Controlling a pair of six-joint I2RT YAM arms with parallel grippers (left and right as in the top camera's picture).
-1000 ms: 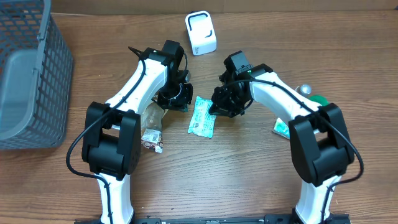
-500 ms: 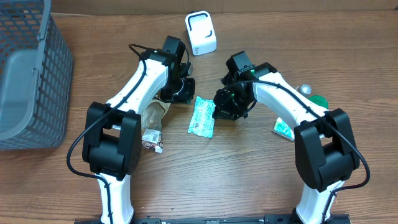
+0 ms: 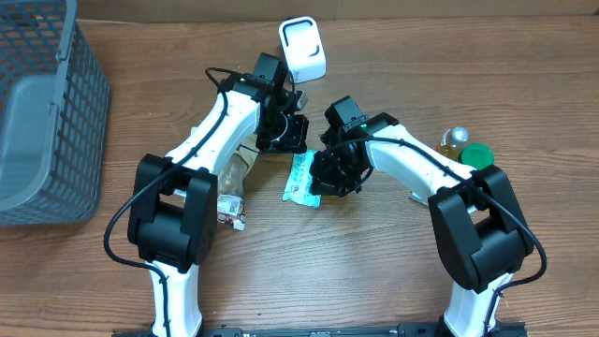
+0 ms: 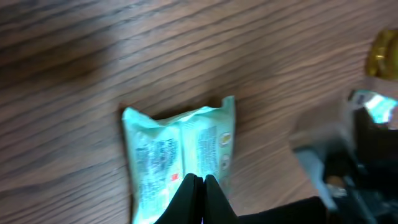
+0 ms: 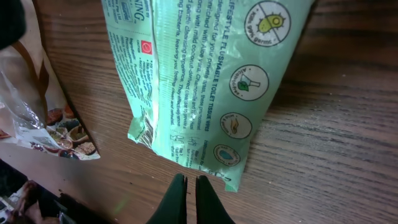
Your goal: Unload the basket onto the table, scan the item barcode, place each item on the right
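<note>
Packet [image 3: 299,180] lies flat at the centre of the overhead frame, below the white scanner [image 3: 303,50], between the 2 arms. Only the left wrist view shows the left gripper [image 4: 196,186] clenched and empty over the packet's lower part. Only the right wrist view shows the packet's print, a bag [image 5: 43,112] at frame left, and the right gripper [image 5: 186,186] pinched closed and empty just below the packet's edge.

Mock shop checkout on a robot bench, wood-grain tabletop [image 3: 374,271], grey plastic shopping basket [image 3: 42,112], white barcode scanner [image 3: 302,50], packaged goods lying loose, green pack of flushable tissue wipes [image 3: 298,185], snack bag [image 3: 231,201], two white-and-black robot arms [image 3: 211,131].
</note>
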